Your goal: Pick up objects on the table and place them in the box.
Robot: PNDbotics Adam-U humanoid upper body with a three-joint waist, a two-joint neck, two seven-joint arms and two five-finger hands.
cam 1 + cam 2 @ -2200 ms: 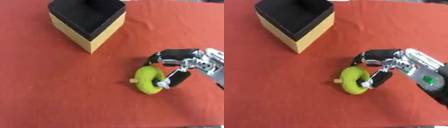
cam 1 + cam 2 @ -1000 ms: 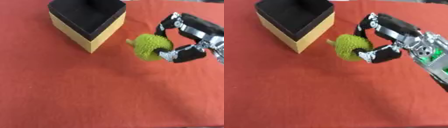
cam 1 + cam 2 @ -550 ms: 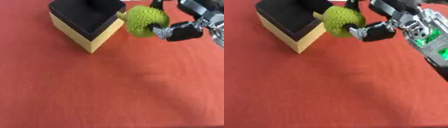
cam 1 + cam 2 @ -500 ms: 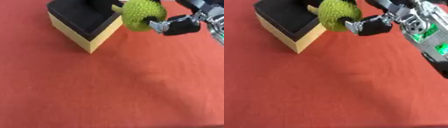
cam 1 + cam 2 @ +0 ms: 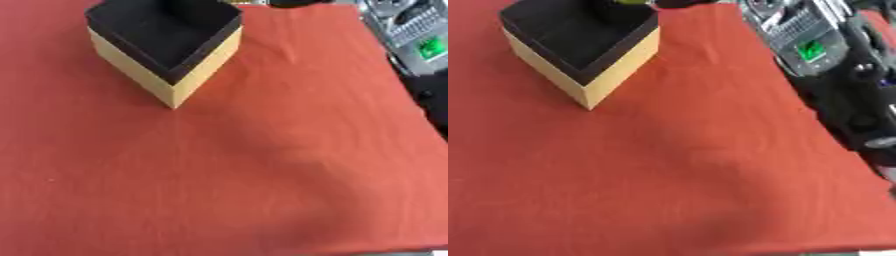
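The box (image 5: 138, 75), yellow-walled with a black lining, stands corner-on at the back left of the red cloth. My right arm (image 5: 807, 40) reaches in along the upper right. Its silver hand back shows at the upper right, with a dark finger at the top edge, right of the box. A sliver of the green ribbed object (image 5: 630, 2) peeks out at that edge, held in the curled fingers above the box opening. Most of the fingers and the object are cut off by the frame. My left hand shows in no view.
The red cloth (image 5: 262, 175) covers the whole table with nothing else lying on it. Its front edge shows at the bottom right corner (image 5: 877, 252). My right arm's silver and black casing fills the right side.
My right hand has carried the green object from beside the box up and back over its opening, mostly out of the top of the views. The camera view has shifted slightly.
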